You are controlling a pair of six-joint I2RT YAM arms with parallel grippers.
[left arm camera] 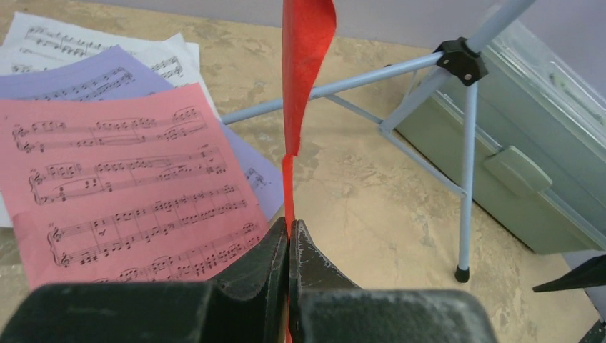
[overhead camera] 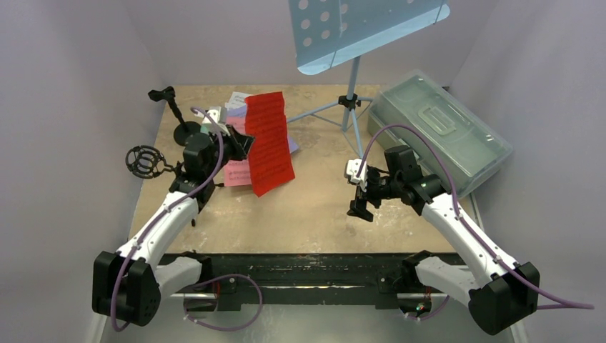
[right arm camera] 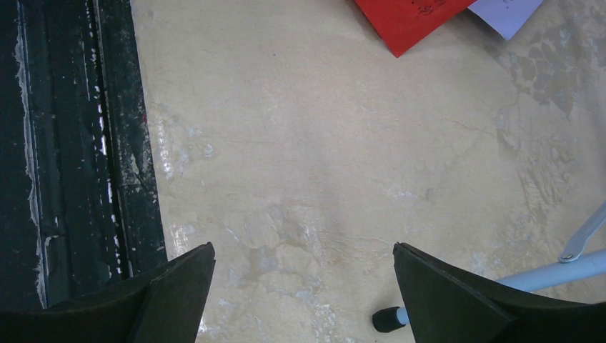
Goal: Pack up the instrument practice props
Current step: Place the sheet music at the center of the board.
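1. Black round-base pole [overhead camera: 176,114] and microphone tripod [overhead camera: 146,161] stand far left.
2. Left gripper [left arm camera: 289,246] is clamped on the red sheet [overhead camera: 270,143], held edge-up over the pink sheet [left arm camera: 121,179].
3. Light-blue music rack [overhead camera: 355,32] stands behind.
4. Right gripper [right arm camera: 304,268] gapes empty, near the closed plastic box [overhead camera: 443,128].

Robot lab test cell. Evidence: plain pale walls [overhead camera: 64,107] box in 3 sides, beige stone-look counter [overhead camera: 314,207], black mounting rail [overhead camera: 300,266] at near edge w/ L arm [overhead camera: 161,221] & R arm [overhead camera: 457,221] bolted on, purple cables [overhead camera: 400,126] looped loose, light-blue music rack [overhead camera: 357,28] staged as prop.
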